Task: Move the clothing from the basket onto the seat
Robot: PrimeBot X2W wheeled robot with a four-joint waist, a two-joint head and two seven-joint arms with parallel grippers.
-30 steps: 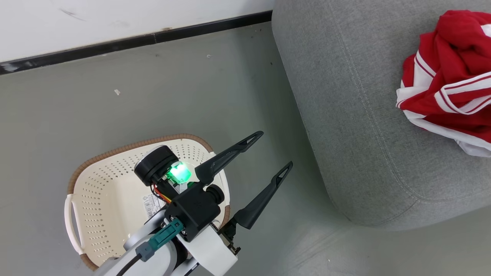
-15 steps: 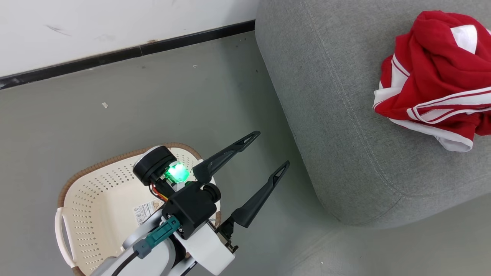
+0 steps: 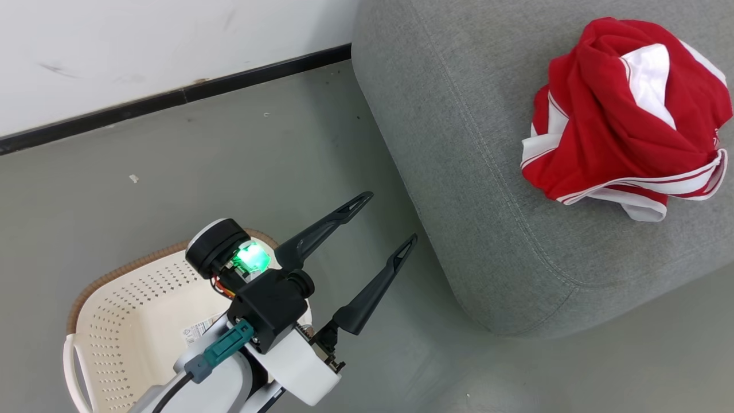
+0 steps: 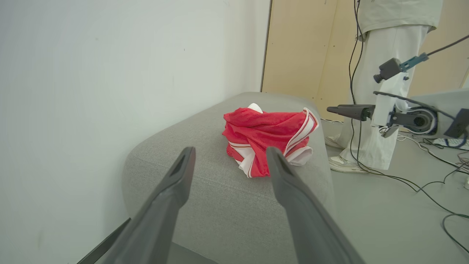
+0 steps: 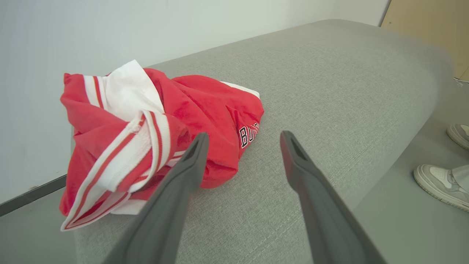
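Finding the clothes point(image 3: 602, 120) lying bunched on the sofa point(image 3: 459, 149), well apart from the basket point(image 3: 114, 310), judging them light, soft, floppy (pinching a thick striped fold seeming safest), with left gripper point(image 3: 390, 218) and right gripper point(image 5: 244, 136) gaping, holding nothing.

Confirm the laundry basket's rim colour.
Brown, woven-look rim on the cream perforated laundry basket; clearest in the head view.

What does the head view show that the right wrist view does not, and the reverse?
Head view: the perforated laundry basket and the open left tool. Right wrist view: the open right tool, dark lettering on the red clothing, and a person's shoes. Both: that clothing lying crumpled on the grey sofa.
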